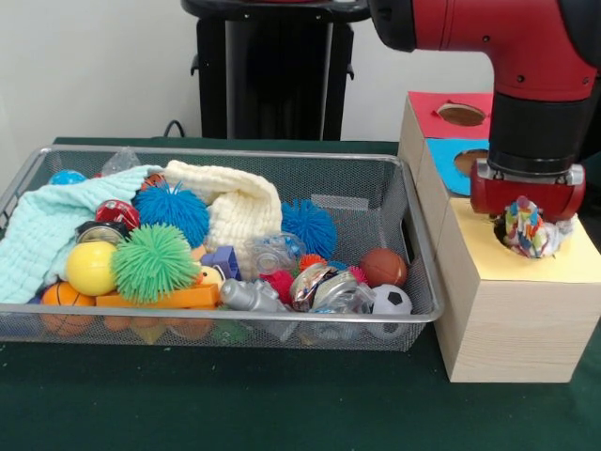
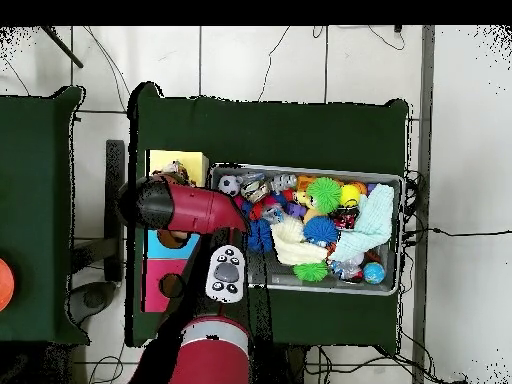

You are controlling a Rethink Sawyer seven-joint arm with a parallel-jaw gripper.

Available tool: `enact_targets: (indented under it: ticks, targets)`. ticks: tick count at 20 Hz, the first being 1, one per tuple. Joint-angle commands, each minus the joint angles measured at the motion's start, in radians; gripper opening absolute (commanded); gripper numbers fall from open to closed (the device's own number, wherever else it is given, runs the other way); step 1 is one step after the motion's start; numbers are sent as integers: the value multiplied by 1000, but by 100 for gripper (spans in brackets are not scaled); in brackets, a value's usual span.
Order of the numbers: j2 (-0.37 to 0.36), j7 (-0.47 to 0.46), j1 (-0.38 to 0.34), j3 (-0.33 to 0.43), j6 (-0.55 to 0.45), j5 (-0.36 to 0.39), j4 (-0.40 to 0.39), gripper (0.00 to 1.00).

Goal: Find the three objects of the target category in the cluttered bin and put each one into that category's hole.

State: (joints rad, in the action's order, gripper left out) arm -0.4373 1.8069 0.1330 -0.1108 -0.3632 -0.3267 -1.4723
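Note:
My gripper hangs over the yellow-topped wooden box at the right. It is shut on a small floppy piece with a red, blue, yellow and white pattern. The piece dangles right at the round hole, which it mostly hides. The wire mesh bin stands to the left, full of toys. I cannot pick out any other patterned piece in the clutter. In the overhead view the red arm covers the gripper beside the yellow box, and the bin lies to its right.
Blue-topped and red-topped boxes stand behind the yellow one. The bin holds spiky green and blue balls, a yellow ball, cloths, foil packets, a small football and a basketball.

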Motion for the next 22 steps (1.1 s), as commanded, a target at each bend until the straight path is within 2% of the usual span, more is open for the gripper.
enact_targets:
  ticks: [1, 13, 22]
  targets:
    - [-85, 136, -8, 21, -192, 19, -74, 0]
    - [-178, 165, 13, -27, -285, 29, -32, 0]
    - [-201, 186, 35, -64, -317, 30, -25, 0]
